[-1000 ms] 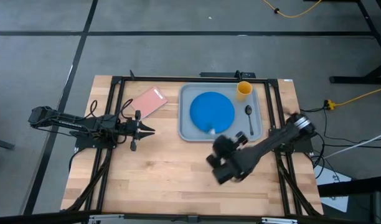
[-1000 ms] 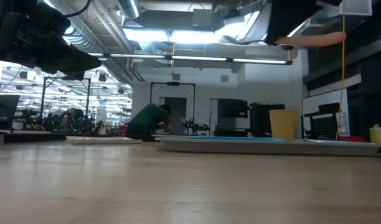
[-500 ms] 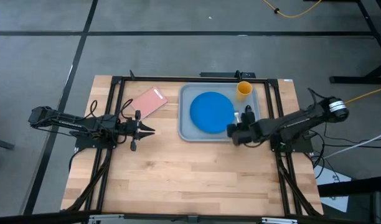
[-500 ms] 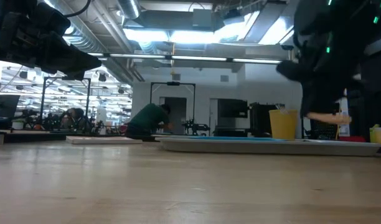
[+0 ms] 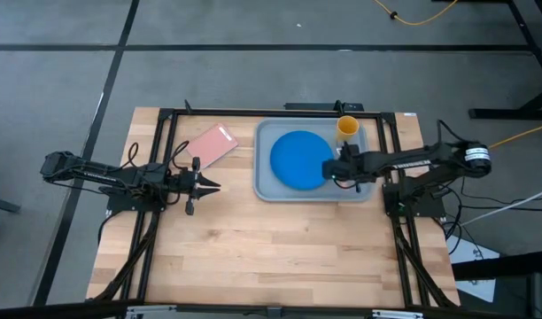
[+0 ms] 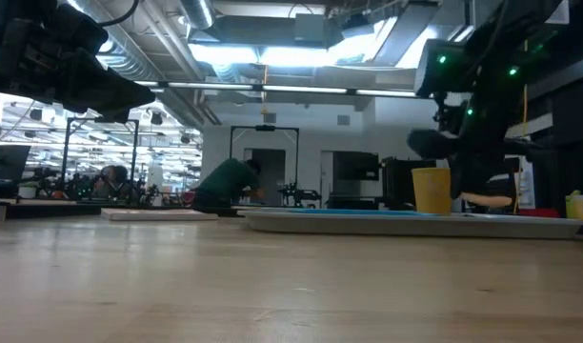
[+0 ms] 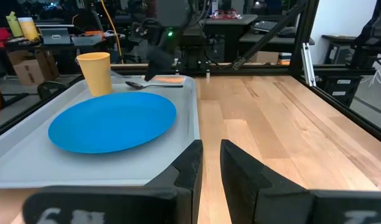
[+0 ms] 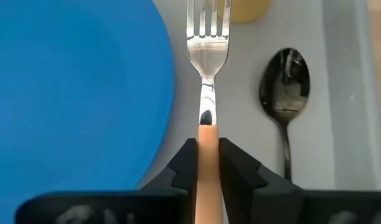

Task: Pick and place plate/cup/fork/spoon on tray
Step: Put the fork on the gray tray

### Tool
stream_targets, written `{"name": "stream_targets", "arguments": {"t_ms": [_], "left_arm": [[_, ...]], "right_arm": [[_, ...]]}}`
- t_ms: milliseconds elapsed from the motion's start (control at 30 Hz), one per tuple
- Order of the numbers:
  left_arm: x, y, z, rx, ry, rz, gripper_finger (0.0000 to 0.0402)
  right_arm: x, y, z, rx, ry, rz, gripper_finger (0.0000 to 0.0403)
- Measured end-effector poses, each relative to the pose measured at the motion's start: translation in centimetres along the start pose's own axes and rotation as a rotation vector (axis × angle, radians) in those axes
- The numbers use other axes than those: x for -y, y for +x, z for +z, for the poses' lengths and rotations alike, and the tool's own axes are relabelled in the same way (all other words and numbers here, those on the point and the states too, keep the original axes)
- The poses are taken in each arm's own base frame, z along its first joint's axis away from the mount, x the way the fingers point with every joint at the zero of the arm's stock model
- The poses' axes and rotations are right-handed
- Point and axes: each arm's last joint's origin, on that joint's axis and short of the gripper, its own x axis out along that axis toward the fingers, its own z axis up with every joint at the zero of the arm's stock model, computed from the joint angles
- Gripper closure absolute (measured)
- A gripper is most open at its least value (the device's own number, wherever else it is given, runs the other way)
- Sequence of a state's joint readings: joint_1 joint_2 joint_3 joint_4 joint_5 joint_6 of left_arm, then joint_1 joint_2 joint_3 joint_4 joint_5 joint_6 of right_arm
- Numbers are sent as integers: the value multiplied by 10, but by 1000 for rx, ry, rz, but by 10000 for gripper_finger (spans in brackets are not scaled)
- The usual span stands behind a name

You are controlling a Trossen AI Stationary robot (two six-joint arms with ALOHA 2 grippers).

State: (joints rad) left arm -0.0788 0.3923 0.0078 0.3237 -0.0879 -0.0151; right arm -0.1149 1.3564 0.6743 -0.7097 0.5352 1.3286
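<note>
My right gripper [image 5: 337,168] is shut on the fork [image 8: 207,56] low over the grey-blue tray [image 5: 264,190]. The fork sits between the blue plate [image 5: 301,159] and the black spoon [image 8: 284,87], its tines toward the yellow-orange cup [image 5: 347,127]. Plate, cup and spoon rest on the tray floor. In the high view the arm hides the spoon. My left gripper [image 5: 213,185] is slightly open and empty, above the wood left of the tray. My right gripper pinches the fork's tan handle [image 8: 207,134] between its two fingers, close to where the handle meets the metal neck. The fingers come from above. The fork lies level, tines toward the table's far edge. Whether it touches the tray floor I cannot tell.
A pink rectangular card [image 5: 211,144] lies on the wood left of the tray. Black frame rails run along the table's edges. Bare wood stretches across the near half of the table. A person in green bends over in the room behind [image 6: 225,186].
My right gripper, holding the fork, has moved from high over the wood near the tray's front edge toward the table's far edge. It has come down low over the tray between plate and spoon. The fork stays pinched and level.
</note>
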Motion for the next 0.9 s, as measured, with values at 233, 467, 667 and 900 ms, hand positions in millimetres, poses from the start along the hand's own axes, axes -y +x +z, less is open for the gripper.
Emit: {"name": "stream_targets", "arguments": {"t_ms": [233,467,667,900], "left_arm": [[0,0,0,0,0,0,353],[0,0,0,0,0,0,353],[0,0,0,0,0,0,353],[0,0,0,0,0,0,353]], "right_arm": [[-3,23,1,-70,-12,-67,353],[-6,32,1,-78,-1,-81,344],[-5,32,1,-73,1,-85,310],[-5,32,1,-72,0,-87,298]]}}
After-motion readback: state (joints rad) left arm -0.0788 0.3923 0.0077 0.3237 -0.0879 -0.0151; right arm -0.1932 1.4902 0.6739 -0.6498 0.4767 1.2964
